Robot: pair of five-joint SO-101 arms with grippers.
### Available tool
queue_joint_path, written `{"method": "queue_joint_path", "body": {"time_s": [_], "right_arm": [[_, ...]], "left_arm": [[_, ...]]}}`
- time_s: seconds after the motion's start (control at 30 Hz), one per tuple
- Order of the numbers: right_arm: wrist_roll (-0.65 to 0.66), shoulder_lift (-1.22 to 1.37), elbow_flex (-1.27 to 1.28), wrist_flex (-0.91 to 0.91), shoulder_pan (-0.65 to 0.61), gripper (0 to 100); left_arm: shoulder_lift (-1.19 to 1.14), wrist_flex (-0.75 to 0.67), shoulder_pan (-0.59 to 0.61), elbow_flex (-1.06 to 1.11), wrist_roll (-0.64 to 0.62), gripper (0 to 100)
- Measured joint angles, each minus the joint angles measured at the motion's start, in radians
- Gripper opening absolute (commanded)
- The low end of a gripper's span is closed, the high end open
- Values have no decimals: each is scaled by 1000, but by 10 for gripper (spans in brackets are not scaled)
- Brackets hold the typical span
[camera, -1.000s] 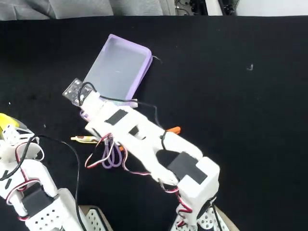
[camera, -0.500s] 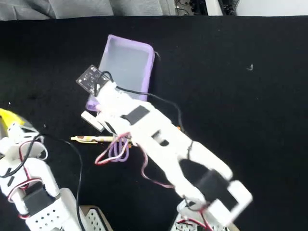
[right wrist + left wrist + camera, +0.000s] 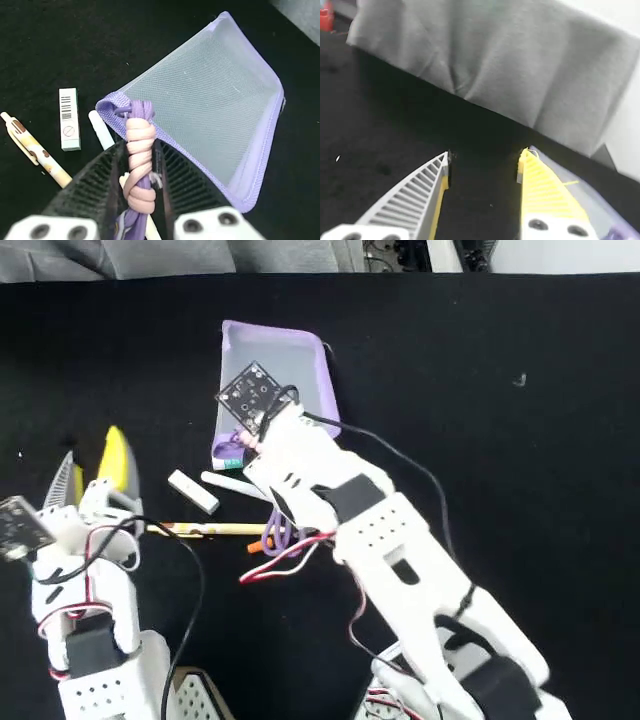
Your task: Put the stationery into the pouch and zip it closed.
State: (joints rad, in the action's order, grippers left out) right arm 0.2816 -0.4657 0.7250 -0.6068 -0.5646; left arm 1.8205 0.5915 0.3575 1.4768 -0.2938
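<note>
The right gripper (image 3: 139, 145) clamps the knotted pink-purple cord (image 3: 140, 172) of the one purple mesh pouch (image 3: 215, 95) on the black table (image 3: 500, 440). Beside it lie a white block eraser (image 3: 193, 491), a white stick (image 3: 235, 486), a yellow patterned pen (image 3: 205, 529) and an orange-ended piece. The left gripper (image 3: 485, 160) is spread apart.

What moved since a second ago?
The right gripper, shut on the pouch's cord, swung the pouch round from slanted to nearly straight and a bit to the right in the high view. The left gripper came forward over the table, open. The pen stayed put.
</note>
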Motion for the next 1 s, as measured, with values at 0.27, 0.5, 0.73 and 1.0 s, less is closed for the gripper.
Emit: {"method": "queue_joint_path", "body": {"time_s": [0.27,0.5,0.73,1.0], "right_arm": [[0,-166,52,-41,2,11],[0,-256,54,-107,2,11],[0,-304,54,-164,-41,11],[0,-388,92,-178,-51,11]], "left_arm": [[-2,72,-189,8,126,227],[-2,74,-288,8,189,226],[-2,74,-391,8,189,226],[-2,74,-433,48,189,227]]}}
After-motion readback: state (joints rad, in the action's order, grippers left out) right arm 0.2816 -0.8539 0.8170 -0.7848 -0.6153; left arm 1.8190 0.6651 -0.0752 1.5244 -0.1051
